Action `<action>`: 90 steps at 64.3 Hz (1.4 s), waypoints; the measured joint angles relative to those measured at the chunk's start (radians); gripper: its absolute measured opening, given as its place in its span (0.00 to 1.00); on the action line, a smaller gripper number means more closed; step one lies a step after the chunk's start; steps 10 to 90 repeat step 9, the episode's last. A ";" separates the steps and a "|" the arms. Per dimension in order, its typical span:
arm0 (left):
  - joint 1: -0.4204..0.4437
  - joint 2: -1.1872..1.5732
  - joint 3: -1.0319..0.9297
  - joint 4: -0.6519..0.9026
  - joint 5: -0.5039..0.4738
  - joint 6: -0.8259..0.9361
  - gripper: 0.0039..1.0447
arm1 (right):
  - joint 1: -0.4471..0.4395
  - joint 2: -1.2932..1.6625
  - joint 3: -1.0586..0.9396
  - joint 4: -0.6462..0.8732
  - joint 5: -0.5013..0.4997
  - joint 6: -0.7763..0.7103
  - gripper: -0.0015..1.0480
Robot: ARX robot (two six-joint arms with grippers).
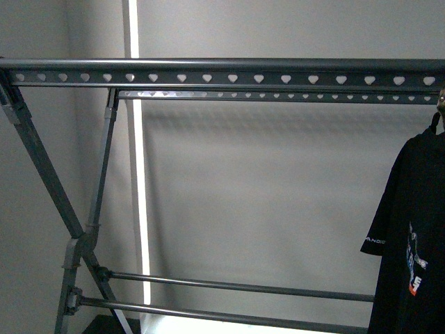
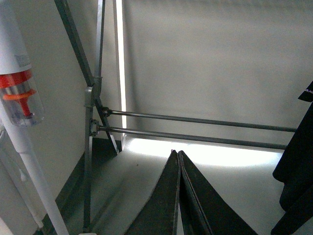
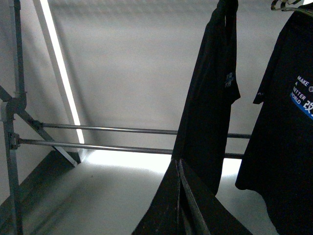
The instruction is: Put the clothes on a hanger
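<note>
You see the black T-shirt (image 1: 411, 243) cut off by the front view's right edge, its chest print too blurred to read.

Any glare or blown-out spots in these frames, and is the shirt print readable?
Front view: bright vertical light strip behind the rack, shirt dark, print unreadable. Left wrist view: floor patch under the lower bars blown out. Right wrist view: same floor glare, yet "MAKE A BETTER WORLD" reads fairly clearly.
</note>
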 joint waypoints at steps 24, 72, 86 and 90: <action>0.000 0.000 0.000 0.000 0.000 0.000 0.33 | 0.000 0.000 0.000 0.000 0.000 -0.001 0.16; 0.000 0.000 0.000 0.000 0.000 0.000 0.33 | 0.000 0.000 0.000 0.000 0.000 -0.001 0.16; 0.000 0.000 0.000 0.000 0.000 0.000 0.33 | 0.000 0.000 0.000 0.000 0.000 -0.001 0.16; 0.000 0.000 0.000 0.000 0.000 0.000 0.33 | 0.000 0.000 0.000 0.000 0.000 -0.001 0.16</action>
